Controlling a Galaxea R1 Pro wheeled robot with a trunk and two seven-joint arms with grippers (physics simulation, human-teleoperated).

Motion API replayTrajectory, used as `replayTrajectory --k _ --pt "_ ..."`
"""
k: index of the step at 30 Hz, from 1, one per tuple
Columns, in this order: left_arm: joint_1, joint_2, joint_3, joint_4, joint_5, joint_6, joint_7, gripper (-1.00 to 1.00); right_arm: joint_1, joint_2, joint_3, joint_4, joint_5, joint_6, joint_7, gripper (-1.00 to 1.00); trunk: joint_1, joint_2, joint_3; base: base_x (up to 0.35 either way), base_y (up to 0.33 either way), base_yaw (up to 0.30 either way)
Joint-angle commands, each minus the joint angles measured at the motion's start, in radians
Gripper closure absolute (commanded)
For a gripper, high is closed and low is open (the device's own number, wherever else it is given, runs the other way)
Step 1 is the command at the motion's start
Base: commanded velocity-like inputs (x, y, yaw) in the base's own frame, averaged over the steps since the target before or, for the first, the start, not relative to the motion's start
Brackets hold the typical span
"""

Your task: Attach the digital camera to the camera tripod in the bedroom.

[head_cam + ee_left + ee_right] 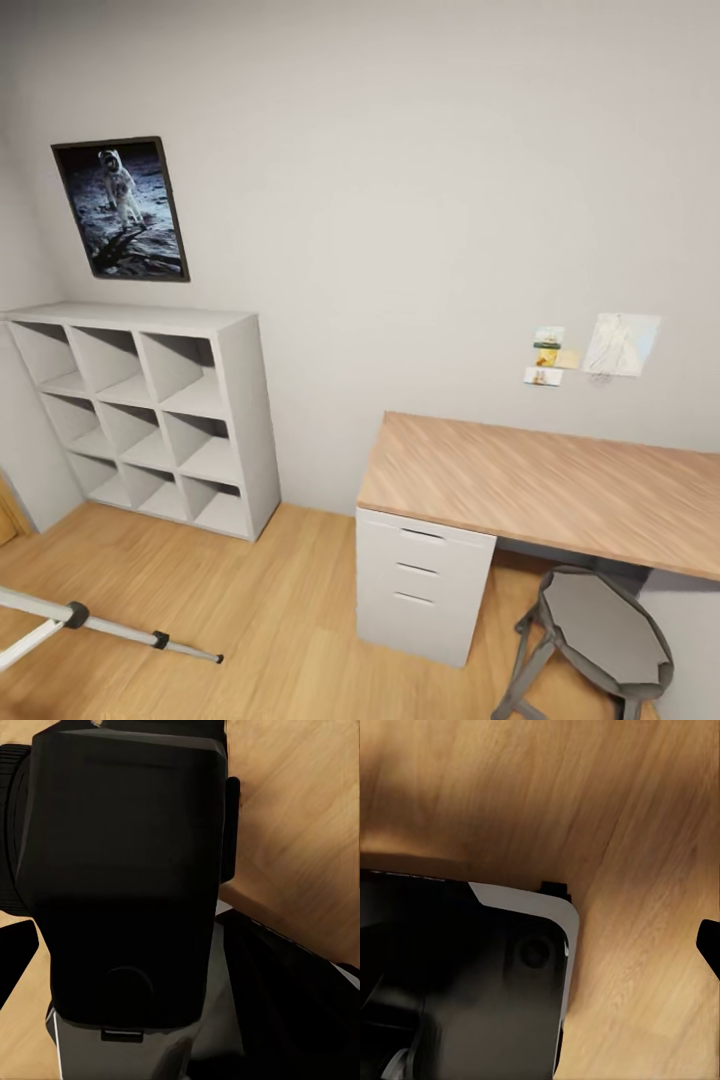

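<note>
The digital camera [120, 862], a chunky black body, sits very close in the left wrist view, above the wood floor. My left gripper [127, 967] is shut on it, with one dark fingertip [16, 960] beside its edge. In the head view, two silver legs of the camera tripod [100, 625], with black joints and a black foot, slant low over the bedroom floor at the lower left. The tripod's head is out of view. A fingertip [709, 943] of my right gripper [540, 952] hangs over the floor beside my dark base, holding nothing.
White cubby shelves [150, 420] stand at the left end of the far wall, under an astronaut poster [122, 210]. A wooden desk [540, 490] with white drawers [425, 590] fills the right side, and a grey stool [600, 630] stands in front of it. Light plank floor [270, 600] lies between them.
</note>
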State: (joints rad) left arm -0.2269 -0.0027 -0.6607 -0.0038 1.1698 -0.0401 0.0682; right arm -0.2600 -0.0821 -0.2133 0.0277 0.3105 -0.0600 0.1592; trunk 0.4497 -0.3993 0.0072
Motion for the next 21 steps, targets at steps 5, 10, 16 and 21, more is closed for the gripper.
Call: replayTrajectory --k 5,10,16,21 --pt "0.0 0.0 -0.008 0.0 0.006 -0.001 0.004 1.0 -0.001 0.0 -0.009 0.004 0.008 -0.006 0.001 -1.0 0.0 -0.001 0.0 0.0 0.0 0.279" --pt "0.0 -0.001 -0.009 0.0 0.004 0.001 0.0 1.0 -0.001 0.002 -0.009 0.004 0.007 -0.005 0.002 -1.0 0.0 -0.001 0.0 0.0 0.0 0.279" --pt "0.0 -0.021 -0.01 0.0 -0.001 0.006 -0.003 1.0 -0.001 0.001 -0.01 0.004 0.007 -0.006 0.0 -1.0 0.0 -0.001 0.0 0.0 0.0 0.279" --pt "0.0 -0.028 -0.01 0.001 0.001 0.002 -0.001 1.0 -0.001 0.0 -0.011 0.004 0.007 -0.006 -0.001 -1.0 0.0 -0.001 0.0 0.0 0.0 0.279"
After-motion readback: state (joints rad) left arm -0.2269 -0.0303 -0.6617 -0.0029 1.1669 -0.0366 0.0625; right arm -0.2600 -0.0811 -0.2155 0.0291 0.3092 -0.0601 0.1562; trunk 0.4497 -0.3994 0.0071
